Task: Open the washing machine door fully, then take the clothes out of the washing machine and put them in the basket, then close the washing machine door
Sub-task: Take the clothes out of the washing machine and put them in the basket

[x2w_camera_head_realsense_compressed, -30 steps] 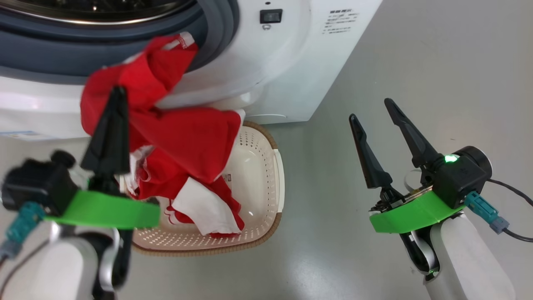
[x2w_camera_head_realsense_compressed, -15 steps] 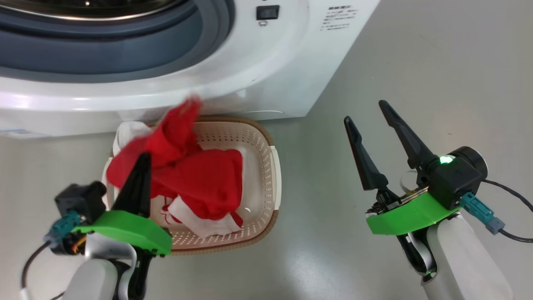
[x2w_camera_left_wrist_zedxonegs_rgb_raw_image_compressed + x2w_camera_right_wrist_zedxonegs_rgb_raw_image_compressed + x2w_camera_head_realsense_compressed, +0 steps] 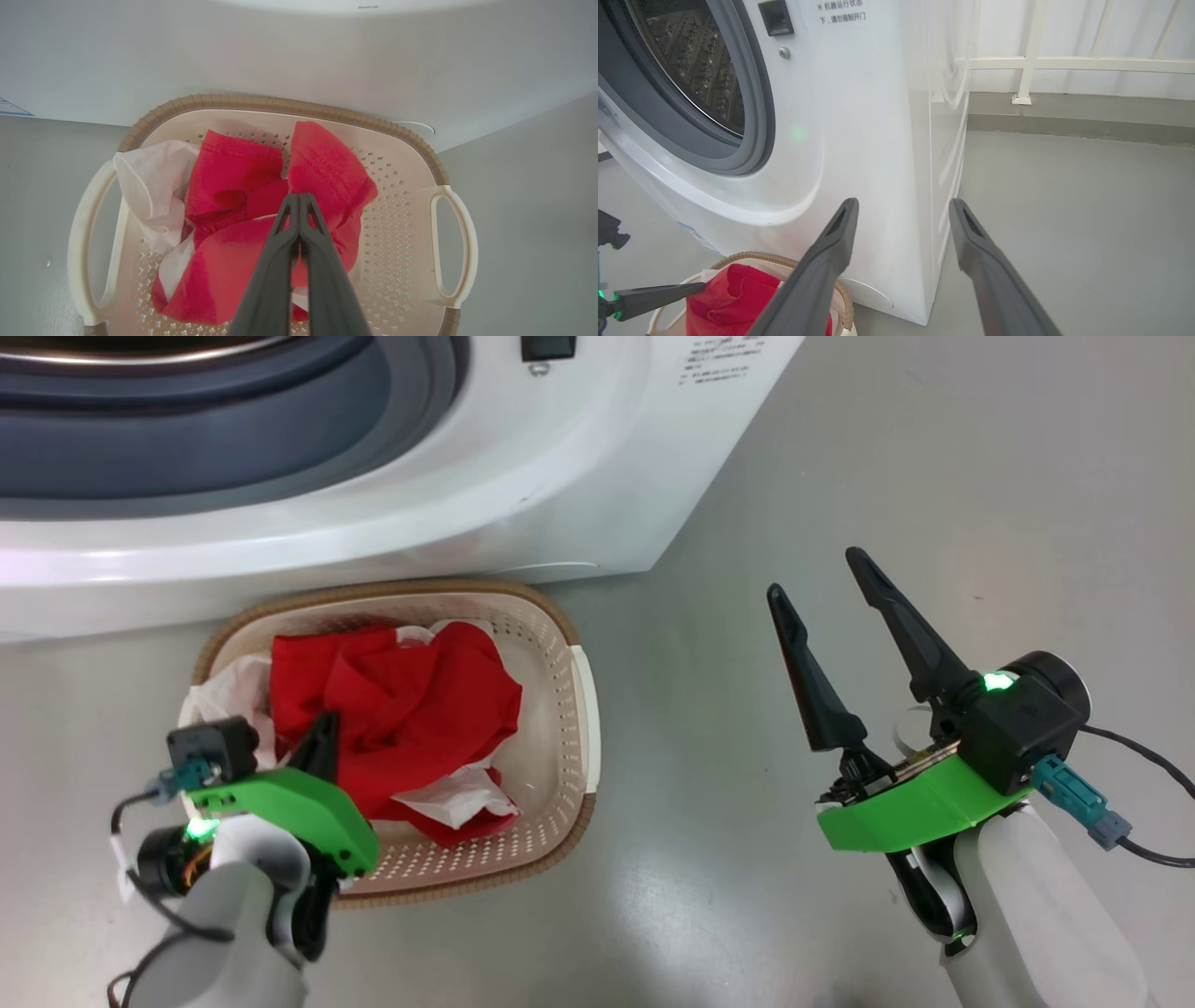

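While the clothes (image 3: 401,709) lie in the basket (image 3: 560,644), the left gripper (image 3: 299,197) pinches them.
Right gripper (image 3: 812,570) spread; its wrist view adds the drum (image 3: 691,70) and print (image 3: 840,17) "请勿强制开门".

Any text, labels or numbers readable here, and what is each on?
"下,请勿强制开门": on the washing machine front, right of the black latch socket.
"机器运行状态": the line above it, partly cut by the frame edge.
Printed lines on the front in the head view: too small to read.
Blue label low on the front: blurred.
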{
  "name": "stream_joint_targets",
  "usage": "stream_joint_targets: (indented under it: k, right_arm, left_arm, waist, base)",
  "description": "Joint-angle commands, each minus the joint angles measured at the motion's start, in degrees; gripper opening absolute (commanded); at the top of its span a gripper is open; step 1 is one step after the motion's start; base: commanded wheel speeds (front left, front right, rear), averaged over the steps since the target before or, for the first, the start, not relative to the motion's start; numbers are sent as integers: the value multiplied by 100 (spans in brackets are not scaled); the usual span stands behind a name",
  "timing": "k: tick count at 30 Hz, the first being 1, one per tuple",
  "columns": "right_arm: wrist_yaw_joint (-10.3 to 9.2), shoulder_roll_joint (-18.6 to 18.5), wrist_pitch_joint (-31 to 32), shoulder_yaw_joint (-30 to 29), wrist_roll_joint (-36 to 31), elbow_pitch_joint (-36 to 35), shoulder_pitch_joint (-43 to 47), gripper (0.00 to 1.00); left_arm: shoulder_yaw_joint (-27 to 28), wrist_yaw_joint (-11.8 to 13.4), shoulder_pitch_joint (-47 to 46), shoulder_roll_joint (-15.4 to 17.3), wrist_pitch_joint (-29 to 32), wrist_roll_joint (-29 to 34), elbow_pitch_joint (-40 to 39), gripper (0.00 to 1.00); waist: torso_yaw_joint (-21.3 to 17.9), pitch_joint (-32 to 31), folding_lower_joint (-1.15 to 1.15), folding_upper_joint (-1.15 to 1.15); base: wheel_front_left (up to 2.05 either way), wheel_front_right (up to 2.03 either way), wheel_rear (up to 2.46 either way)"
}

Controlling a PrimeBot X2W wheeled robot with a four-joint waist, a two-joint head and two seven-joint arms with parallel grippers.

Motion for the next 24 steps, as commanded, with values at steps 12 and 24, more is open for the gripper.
stream_joint_targets:
  k: [12, 24]
  right_arm:
    - [36, 34, -36, 136, 41, -93, -130, 100]
    - [36, 34, -36, 63, 44, -29, -110, 100]
  left_arm:
    - [-62, -368, -926, 46, -34, -68, 1915, 0]
    - [-242, -437, -1205, -61, -544, -5, 2455, 100]
  waist:
    - [-148, 175, 0, 0]
    - [-76, 45, 0, 0]
  base:
    - [0, 0, 0]
    - [0, 0, 0]
